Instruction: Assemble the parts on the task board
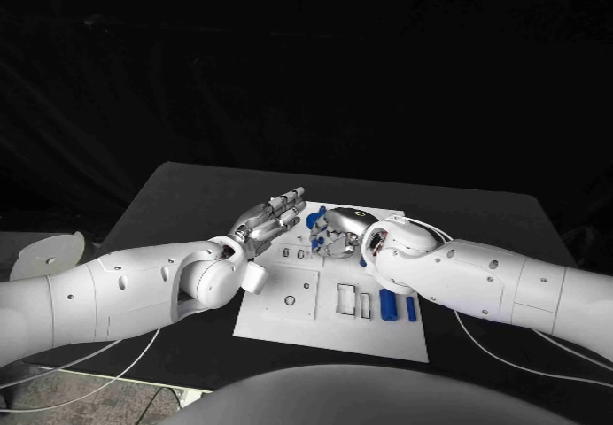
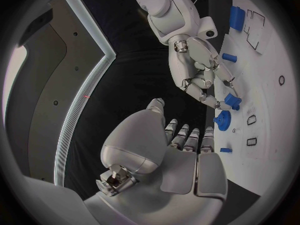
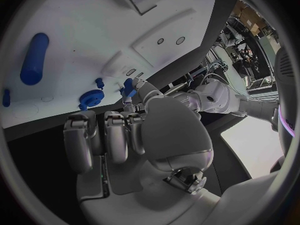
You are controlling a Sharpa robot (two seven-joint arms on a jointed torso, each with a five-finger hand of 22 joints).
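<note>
the white task board (image 1: 326,323) lies mid-table. the right hand (image 1: 340,237) pinches a small blue part (image 2: 232,101) at the board's far end; the left hand (image 1: 268,219) hovers beside it, fingers spread and holding nothing.

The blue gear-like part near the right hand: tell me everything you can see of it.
The blue gear-like part is a small round piece with a toothed rim and a raised hub, plastic by its look. It lies flat on the white task board, close to the board's far edge. No hand touches it. The right hand hangs just beside it, its fingers pinching a smaller blue piece. The right wrist view shows the gear next to that hand's fingertips. The left hand hovers nearby, fingers extended, holding nothing.
</note>
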